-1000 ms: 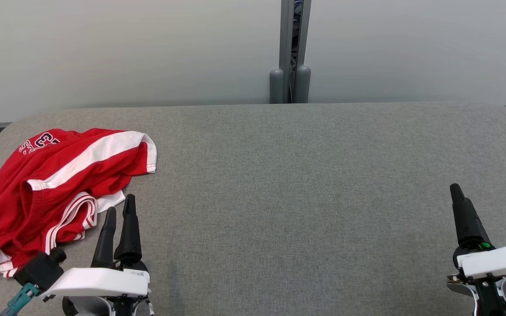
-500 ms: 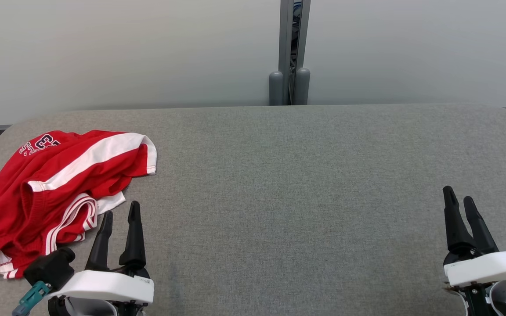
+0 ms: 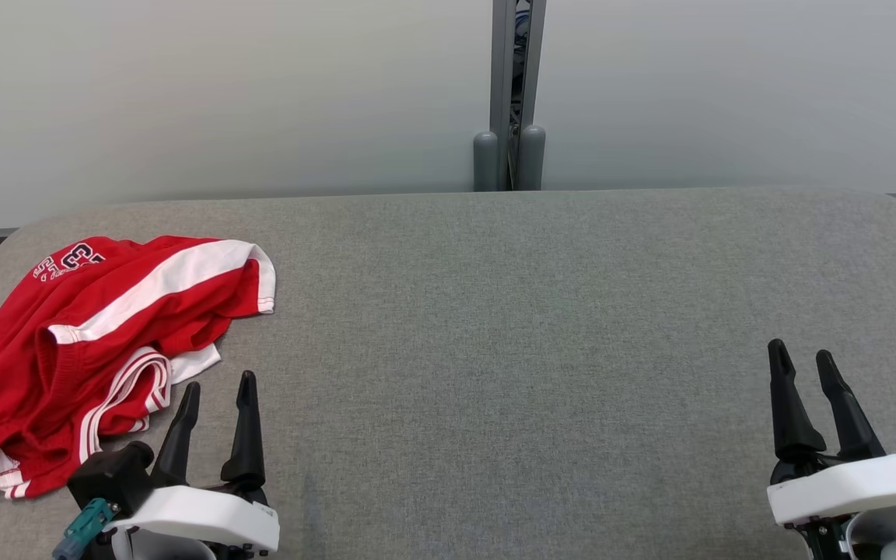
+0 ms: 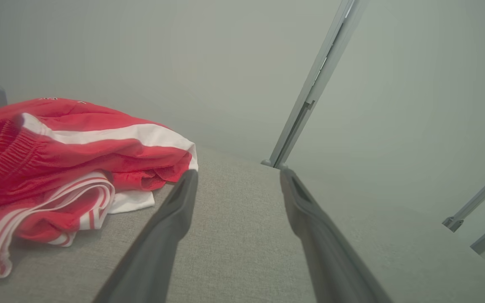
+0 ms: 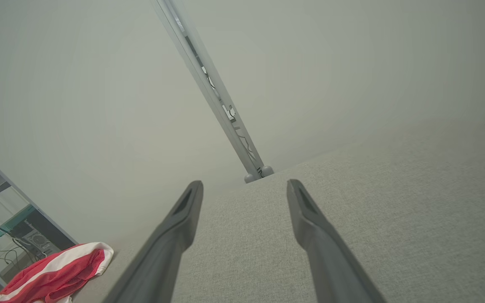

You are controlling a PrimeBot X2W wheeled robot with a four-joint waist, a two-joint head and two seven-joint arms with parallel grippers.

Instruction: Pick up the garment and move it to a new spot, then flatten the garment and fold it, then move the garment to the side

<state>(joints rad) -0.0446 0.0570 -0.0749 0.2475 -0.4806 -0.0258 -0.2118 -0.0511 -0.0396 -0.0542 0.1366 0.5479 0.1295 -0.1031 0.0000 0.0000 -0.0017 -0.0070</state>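
right gripper (image 3: pixel 799 349) rotated, garment (image 3: pixel 67 342) lettering unreadable

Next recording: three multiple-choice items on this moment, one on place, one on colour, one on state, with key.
1. Where on the grey fabric-covered table lies the crumpled red fabric garment? A centre; B robot's left end; C robot's right end.
2. Its stripes' colour? A blue; B yellow; C white.
3. Both arms' jaws are: A open, empty; B shut on garment; C shut, empty.
Key: 1 B, it lies beside the left jaws; 2 C, white bands cross the red cloth; 3 A, fingers spread, nothing between.
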